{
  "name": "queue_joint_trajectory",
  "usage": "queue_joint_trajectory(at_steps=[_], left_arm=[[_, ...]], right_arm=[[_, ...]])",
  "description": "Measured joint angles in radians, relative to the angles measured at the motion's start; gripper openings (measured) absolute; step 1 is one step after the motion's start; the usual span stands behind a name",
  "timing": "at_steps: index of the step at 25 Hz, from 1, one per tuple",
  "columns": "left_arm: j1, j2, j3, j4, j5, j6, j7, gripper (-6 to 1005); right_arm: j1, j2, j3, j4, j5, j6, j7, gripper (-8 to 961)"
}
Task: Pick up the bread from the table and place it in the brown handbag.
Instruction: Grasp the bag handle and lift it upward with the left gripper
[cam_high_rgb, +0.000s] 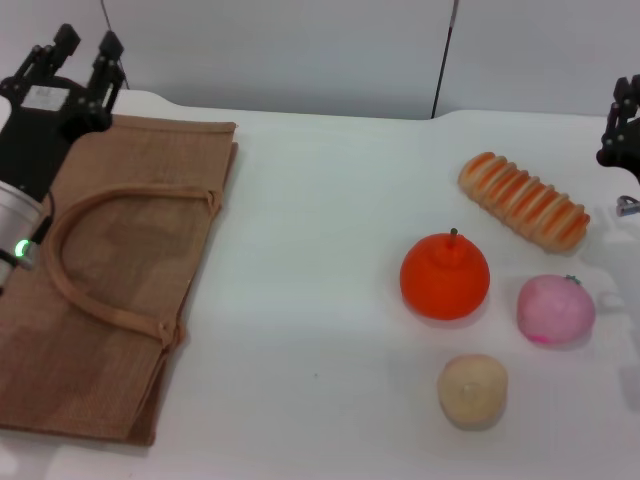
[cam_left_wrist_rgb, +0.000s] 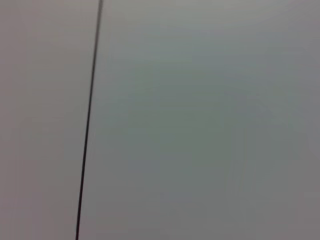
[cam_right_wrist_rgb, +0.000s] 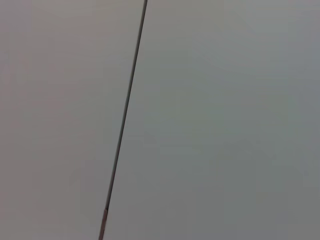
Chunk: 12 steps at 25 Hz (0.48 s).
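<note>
The bread (cam_high_rgb: 524, 200), a striped orange-brown and tan loaf, lies on the white table (cam_high_rgb: 320, 250) at the back right. The brown handbag (cam_high_rgb: 110, 270) lies flat at the left, its loop handles (cam_high_rgb: 90, 250) resting on top. My left gripper (cam_high_rgb: 85, 47) is raised over the bag's far left corner, fingers apart and empty. My right gripper (cam_high_rgb: 622, 122) is at the right edge of the head view, partly cut off, to the right of the bread and apart from it. Both wrist views show only a plain grey wall.
An orange toy fruit (cam_high_rgb: 445, 277) sits in front of the bread. A pink round fruit (cam_high_rgb: 556, 309) is to its right and a small beige ball (cam_high_rgb: 472, 389) lies nearer the front. A wall with a dark seam (cam_high_rgb: 443, 60) runs behind the table.
</note>
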Motion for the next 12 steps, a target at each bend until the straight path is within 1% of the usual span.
queue_joint_trajectory(at_steps=[1, 3, 12], left_arm=[[0.0, 0.0, 0.0, 0.0, 0.0, 0.0, 0.0, 508], [0.012, 0.001, 0.0, 0.055, -0.018, -0.04, 0.079, 508], [0.013, 0.002, 0.0, 0.059, -0.047, -0.085, 0.092, 507]], right_arm=[[0.001, 0.0, -0.001, 0.0, -0.001, 0.0, 0.0, 95], [0.001, 0.001, -0.001, 0.0, -0.001, -0.001, 0.0, 95], [0.001, 0.002, -0.011, -0.002, -0.001, 0.0, 0.0, 96]])
